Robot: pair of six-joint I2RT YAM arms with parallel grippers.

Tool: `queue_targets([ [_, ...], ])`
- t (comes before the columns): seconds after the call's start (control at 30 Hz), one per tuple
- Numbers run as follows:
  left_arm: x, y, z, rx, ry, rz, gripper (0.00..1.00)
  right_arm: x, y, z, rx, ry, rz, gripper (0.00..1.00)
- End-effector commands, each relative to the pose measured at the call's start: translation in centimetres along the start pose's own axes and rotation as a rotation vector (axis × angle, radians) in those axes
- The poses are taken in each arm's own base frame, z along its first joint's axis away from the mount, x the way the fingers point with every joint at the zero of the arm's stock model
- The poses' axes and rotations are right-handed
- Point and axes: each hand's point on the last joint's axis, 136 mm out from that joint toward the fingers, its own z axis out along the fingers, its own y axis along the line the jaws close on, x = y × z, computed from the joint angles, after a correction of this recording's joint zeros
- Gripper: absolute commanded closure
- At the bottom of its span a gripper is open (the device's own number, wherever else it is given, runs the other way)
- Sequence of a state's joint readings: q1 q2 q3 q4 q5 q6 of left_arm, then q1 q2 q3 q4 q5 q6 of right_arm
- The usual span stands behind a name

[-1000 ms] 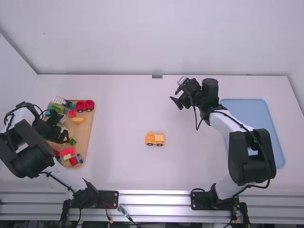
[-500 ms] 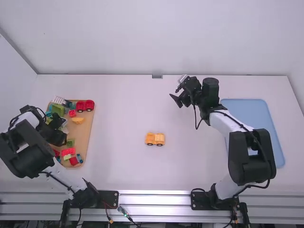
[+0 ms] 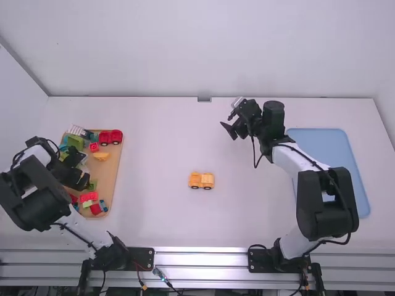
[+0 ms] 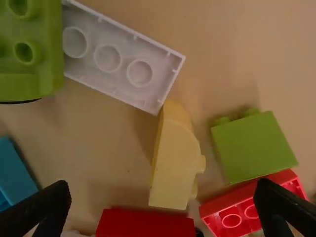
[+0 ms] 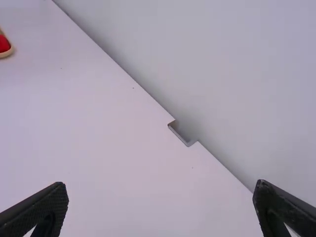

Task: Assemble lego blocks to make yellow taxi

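A yellow-orange wheeled block car [image 3: 201, 180] stands alone mid-table. My left gripper [image 3: 80, 180] is low over the wooden block tray [image 3: 109, 168] at the far left. Its wide-open fingers, seen in the left wrist view with the left gripper [image 4: 165, 210], have a pale yellow curved brick [image 4: 173, 160] lying between and just beyond them, untouched. That brick touches or nearly touches a white brick [image 4: 116, 57], with a green brick [image 4: 253, 145] beside it. My right gripper [image 3: 229, 132] hangs over the table's back part; the right wrist view shows the right gripper [image 5: 160, 210] open and holding nothing.
In the tray are a red wheeled block [image 3: 111, 137], an orange-yellow brick [image 3: 101, 156] and several red, green and blue bricks. A red brick [image 4: 145, 223] lies close to the left fingers. A blue tray [image 3: 353, 169] sits at the right, beside the right arm.
The left gripper has moved slightly lower over the tray, mostly in the first half second, uncovering some bricks. The right arm has barely moved; the car is unmoved.
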State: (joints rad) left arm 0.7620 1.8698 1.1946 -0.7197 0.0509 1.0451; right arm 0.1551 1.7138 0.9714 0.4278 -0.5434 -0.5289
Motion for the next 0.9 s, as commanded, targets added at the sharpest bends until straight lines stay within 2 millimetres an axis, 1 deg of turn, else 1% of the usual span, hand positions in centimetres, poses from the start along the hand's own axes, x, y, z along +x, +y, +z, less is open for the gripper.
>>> queue_targets([
  [0.0,-0.9,-1.4,0.1,0.060,-0.060,0.067,0.01,-1.1,-0.3,-0.2,0.006,-0.022,-0.005,0.01],
  [0.03,-0.9,-1.5,0.1,0.064,-0.064,0.080,0.01,-1.1,-0.3,-0.2,0.006,-0.022,-0.006,0.01],
  [0.07,-1.0,-1.5,0.0,0.064,-0.065,0.090,0.03,-1.1,-0.3,-0.2,0.006,-0.022,-0.006,0.01],
  [0.13,-0.7,-1.0,0.1,0.042,-0.044,0.087,0.28,-1.1,-0.3,-0.2,0.006,-0.022,-0.006,0.01],
  [0.2,-0.3,-0.3,0.1,0.008,-0.017,0.051,0.49,-1.1,-0.3,-0.2,0.006,-0.022,-0.005,0.01],
  [0.23,-0.2,-0.1,0.1,-0.002,-0.010,0.042,0.44,-1.1,-0.3,-0.2,0.006,-0.022,-0.006,0.01],
  [0.27,-0.2,-0.1,0.1,-0.005,-0.007,0.040,0.42,-1.1,-0.3,-0.2,0.006,-0.022,-0.006,0.01],
  [0.37,0.1,0.1,0.1,-0.012,0.007,0.038,0.41,-1.1,-0.3,-0.2,0.007,-0.023,-0.006,0.01],
  [0.43,0.3,0.2,0.1,-0.011,0.006,0.032,0.37,-1.1,-0.3,-0.2,0.007,-0.023,-0.007,0.01],
  [0.53,-0.2,-0.1,0.1,0.002,-0.019,0.050,0.34,-1.1,-0.3,-0.2,0.006,-0.023,-0.006,0.01],
  [0.6,-0.7,-0.4,0.1,0.016,-0.044,0.071,0.38,-1.0,-0.3,-0.2,0.004,-0.019,-0.003,0.01],
  [0.63,-0.8,-0.6,0.2,0.023,-0.053,0.073,0.43,-0.9,-0.2,-0.2,0.002,-0.015,-0.001,0.01],
  [0.7,-0.8,-0.4,0.3,0.010,-0.051,0.072,0.46,-0.8,-0.2,-0.2,0.000,-0.011,0.001,0.01],
  [0.73,-0.6,-0.2,0.5,-0.002,-0.043,0.069,0.46,-0.7,-0.1,-0.2,-0.002,-0.009,0.001,0.01],
  [0.87,-0.2,-0.7,1.0,0.011,-0.033,0.071,0.46,-0.8,-0.1,-0.2,-0.002,-0.009,0.001,0.01],
])
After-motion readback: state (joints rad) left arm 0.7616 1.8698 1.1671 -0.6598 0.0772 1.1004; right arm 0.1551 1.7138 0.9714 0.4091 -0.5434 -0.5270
